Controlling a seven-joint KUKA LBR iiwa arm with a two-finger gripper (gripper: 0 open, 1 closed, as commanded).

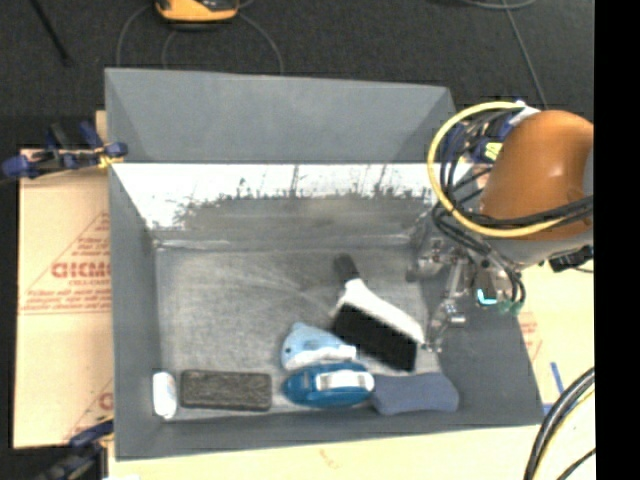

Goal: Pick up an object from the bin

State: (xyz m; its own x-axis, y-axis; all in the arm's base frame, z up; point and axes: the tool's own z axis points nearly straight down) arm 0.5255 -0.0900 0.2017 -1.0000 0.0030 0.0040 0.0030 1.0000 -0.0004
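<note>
Black with a white strip along its upper-right edge, a brush lies tilted in the lower middle-right of the frame. It is the thing nearest the gripper (438, 328), which hangs just beside its right end, low in the bin (220, 288). Whether the gripper is open or closed I cannot tell, and nothing shows in its hold.

To pick well, I judge the gripper should shift left until it is centred over the brush. It should then turn to span the narrow width rather than the long diagonal, and come down clear of the bin's right wall, which is close. The brush looks rigid and flat-faced, so a grip across its middle should keep it level.

Outward from it, a pale blue thing (312, 347) lies at its lower left, touching or nearly so. Below that is a deep blue rounded object with a white patch (326, 386), and to the right of that a soft grey-blue pouch (418, 395) — a careless descent could nudge any of these. Farther left, along the bottom edge, lies a dark rectangular pad (225, 389). The small dark piece above is the brush's own handle.
</note>
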